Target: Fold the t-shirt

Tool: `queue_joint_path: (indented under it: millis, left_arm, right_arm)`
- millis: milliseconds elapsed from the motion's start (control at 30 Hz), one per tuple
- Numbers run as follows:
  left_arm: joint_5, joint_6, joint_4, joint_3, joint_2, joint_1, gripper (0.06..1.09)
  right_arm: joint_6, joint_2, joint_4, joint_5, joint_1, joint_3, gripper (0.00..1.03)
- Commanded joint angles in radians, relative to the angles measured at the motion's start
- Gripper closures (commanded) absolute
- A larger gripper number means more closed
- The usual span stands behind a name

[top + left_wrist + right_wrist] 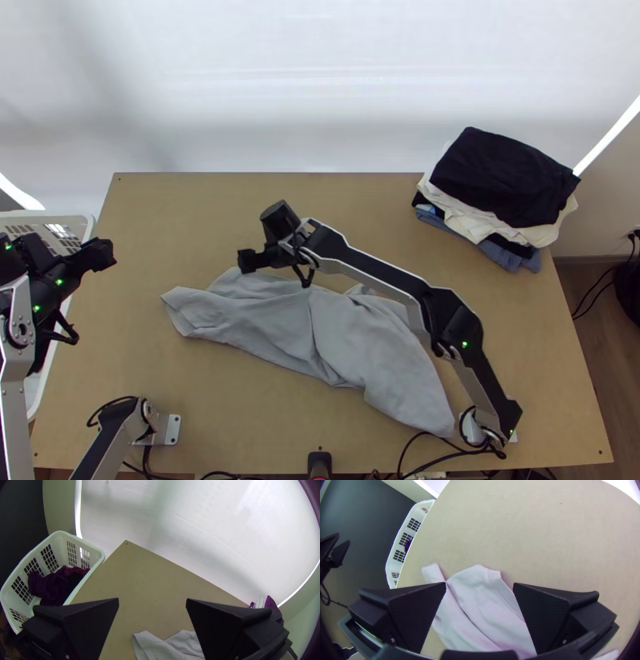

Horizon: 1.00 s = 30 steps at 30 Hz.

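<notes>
T-shirt (352, 336) looks light, limp; I'd pinch the corner (178, 306) nearest the basket (60, 540); left tool (152, 599), right tool (480, 584): fingers apart on both

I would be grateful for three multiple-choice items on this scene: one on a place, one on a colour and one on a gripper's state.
1. Where is the stack of folded clothes in dark, cream and blue fabric on the light wooden table?
A. Near left corner
B. Middle of the near edge
C. Far right corner

2. What colour is the plastic laundry basket with slotted walls?
A. White
B. Red
C. Black

3. How are the fingers of the right gripper at the light grey fabric t-shirt?
A. Shut on the t-shirt
B. Spread apart
C. Shut on nothing

Key:
1. C: the top view shows the stack there.
2. A: its rim and walls are white in the left wrist view.
3. B: the right wrist view shows a wide gap between the fingers.
</notes>
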<state>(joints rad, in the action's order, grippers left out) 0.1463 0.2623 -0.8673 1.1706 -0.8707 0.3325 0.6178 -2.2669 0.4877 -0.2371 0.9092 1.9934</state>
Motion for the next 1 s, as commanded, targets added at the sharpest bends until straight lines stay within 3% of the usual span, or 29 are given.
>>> queue_joint_path:
  millis: [0,100,433,633,800,967]
  left_arm:
    - [0.009,0.023,0.013,-0.017,0.019,0.003,0.1]
    - [0.009,0.031,0.014,-0.014,0.021,0.003,0.1]
    - [0.009,0.031,0.014,-0.019,0.022,0.007,0.1]
    - [0.009,0.031,0.028,-0.02,0.021,0.005,0.1]
    - [0.018,0.025,0.014,-0.048,0.016,-0.029,0.1]
    - [0.032,-0.048,-0.133,-0.1,0.03,-0.205,0.1]
  right_arm:
    - [0.031,-0.066,0.008,-0.01,0.008,0.045,0.11]
    - [0.068,-0.103,0.02,-0.019,0.008,0.073,0.19]
    - [0.068,-0.166,0.023,-0.027,0.01,0.111,0.22]
    - [0.065,-0.155,0.023,-0.027,0.019,0.1,0.84]
    - [0.049,-0.097,0.023,-0.025,0.013,0.07,0.94]
    - [0.019,-0.048,0.006,-0.01,-0.027,0.047,1.0]
